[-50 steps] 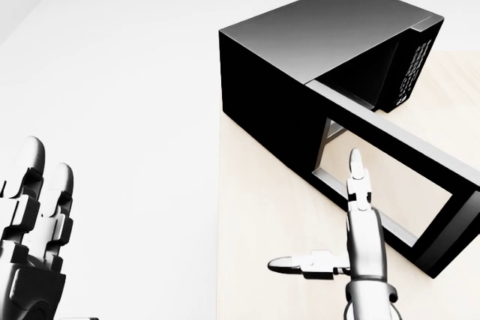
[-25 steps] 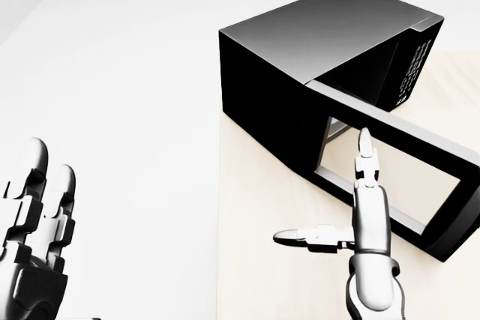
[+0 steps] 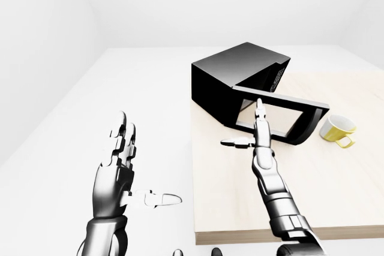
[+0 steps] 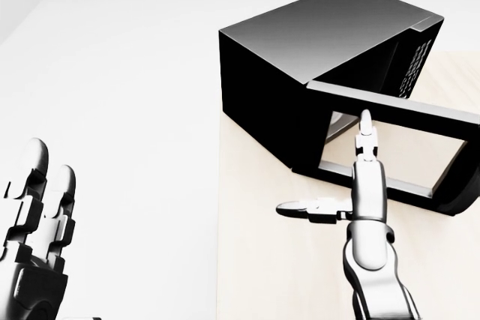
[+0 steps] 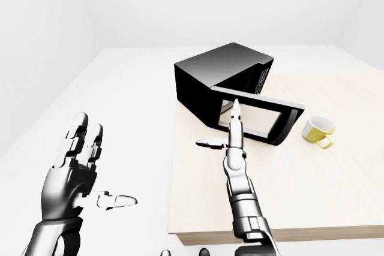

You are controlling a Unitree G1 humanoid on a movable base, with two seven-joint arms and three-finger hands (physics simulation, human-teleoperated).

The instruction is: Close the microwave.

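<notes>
Head view shows the microwave door (image 4: 390, 151) swung further toward the black microwave (image 4: 315, 58) than half a second ago: its free end, which then reached down toward the lower right corner of the view, now sits higher, so the door lies nearly level across the view. The right hand (image 4: 352, 192) has risen with it, its long finger now reaching the door's upper frame rather than only its window. The left hand (image 4: 34, 222) has not shifted and the camera has held its place.

The right arm reaches up from the bottom edge of the view, forearm nearly upright, with the hand spread: one finger (image 4: 365, 136) points straight up and the thumb (image 4: 304, 209) sticks out sideways to the left, well apart from it, gripping nothing. The fingertip overlaps the door's upper frame; whether it presses on the door cannot be told. The left hand stands upright over the white floor, fingers straight and apart, thumb out to the right in the left-eye view, holding nothing.

The microwave body lies above and to the left of the right hand, on the pale wooden table (image 3: 240, 208), at its left edge. The door, hinged at the body, stretches from just left of the raised finger out to its right, not yet shut. A yellow cup (image 3: 337, 130) stands upright on the table beyond the door's free end, well right of the hand.
</notes>
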